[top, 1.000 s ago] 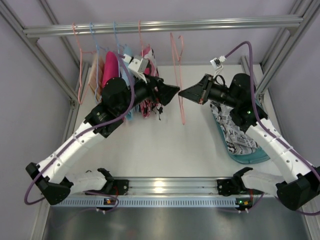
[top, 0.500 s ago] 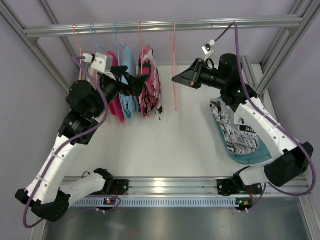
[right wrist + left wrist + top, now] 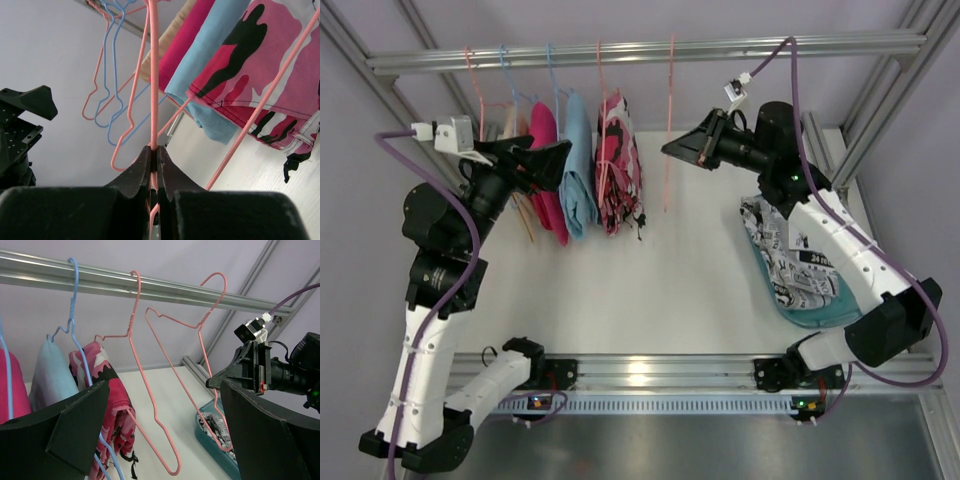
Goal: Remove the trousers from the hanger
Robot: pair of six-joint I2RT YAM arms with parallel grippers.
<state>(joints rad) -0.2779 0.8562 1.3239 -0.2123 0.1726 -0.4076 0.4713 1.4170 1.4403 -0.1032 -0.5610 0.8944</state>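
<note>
Both arms moved: left gripper (image 3: 555,160) swung back left, jaws wide apart, and right gripper (image 3: 670,150) carried the bare pink hanger (image 3: 669,120) up, pinched tight on its wire. Comic-print trousers (image 3: 800,275) sit in the teal bin (image 3: 820,318); pink-red trousers (image 3: 618,165) hang further back. Hook looks seated on the rail (image 3: 770,45) but it's hard to confirm, so I'd let go gently.

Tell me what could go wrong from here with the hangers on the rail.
1. The right gripper is shut on the thin wire of the empty pink hanger; a sideways pull may unhook it from the rail.
2. The open left gripper sits beside the magenta garment, not the pink patterned trousers packed next to the light-blue garment; it may snag the wrong cloth.
</note>
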